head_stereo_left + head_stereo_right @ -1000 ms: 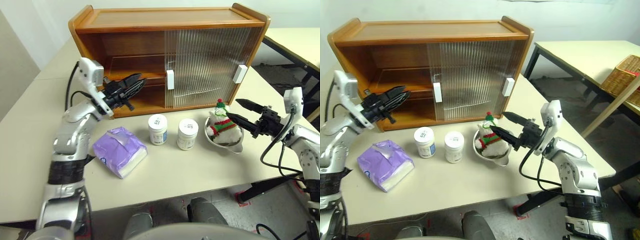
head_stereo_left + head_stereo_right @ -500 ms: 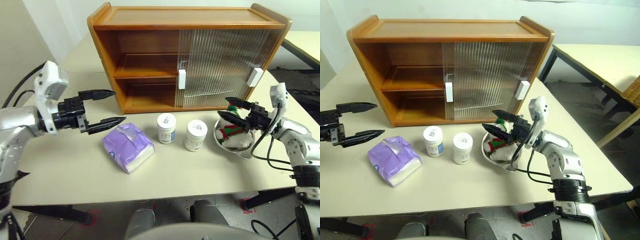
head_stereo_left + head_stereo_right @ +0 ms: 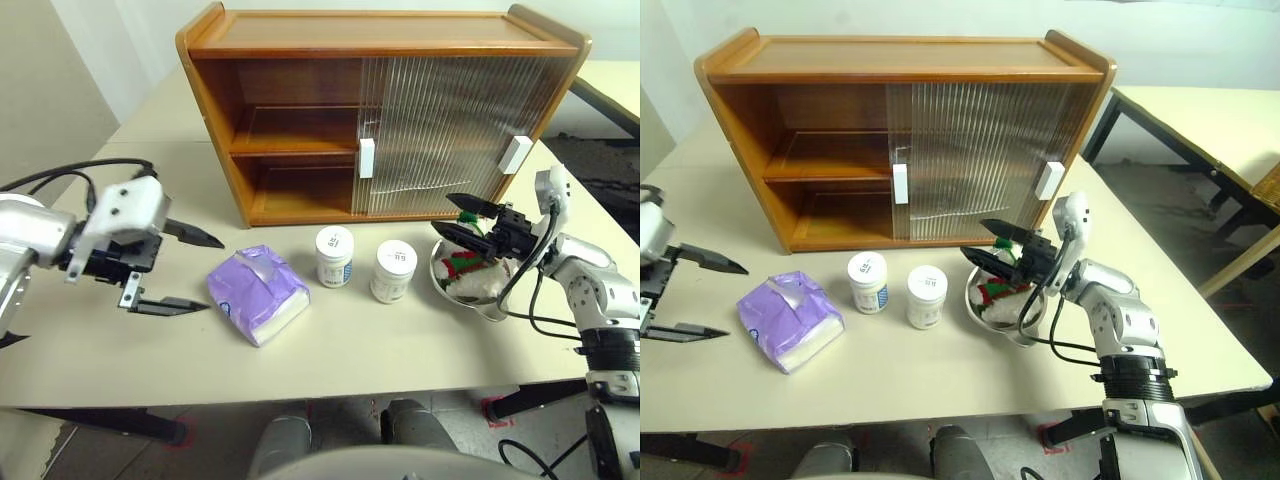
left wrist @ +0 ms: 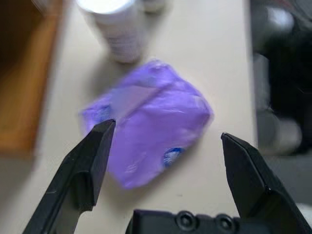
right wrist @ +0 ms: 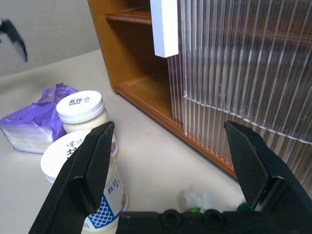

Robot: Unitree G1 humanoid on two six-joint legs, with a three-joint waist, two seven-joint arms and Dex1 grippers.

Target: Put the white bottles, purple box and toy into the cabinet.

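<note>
The pale bench carries everything. At its back stands the cabinet, a wide orange-brown wooden case with two shelves; its left half is open and both shelves there are bare, while the ribbed translucent doors with small white handles cover the right half.

In front of the cabinet's open half, toward the bench's near edge, lies the purple box, a crinkly lilac pack resting flat and turned at a slant. Just beside it, in front of the cabinet's middle, stand the two white bottles, upright and close together without touching: one nearer the purple box, the other toward the cabinet's closed half. In front of the cabinet's right door sits a round steel bowl, and the toy lies in it, its red and green stripes showing.

The left gripper hangs over the bench in front of the cabinet's left end, just beside the purple box, its two black fingers spread wide and holding nothing; its wrist view looks down on the purple box between the fingers. The right gripper is over the bowl, in front of the cabinet's right door, fingers wide apart above the toy and gripping nothing.
</note>
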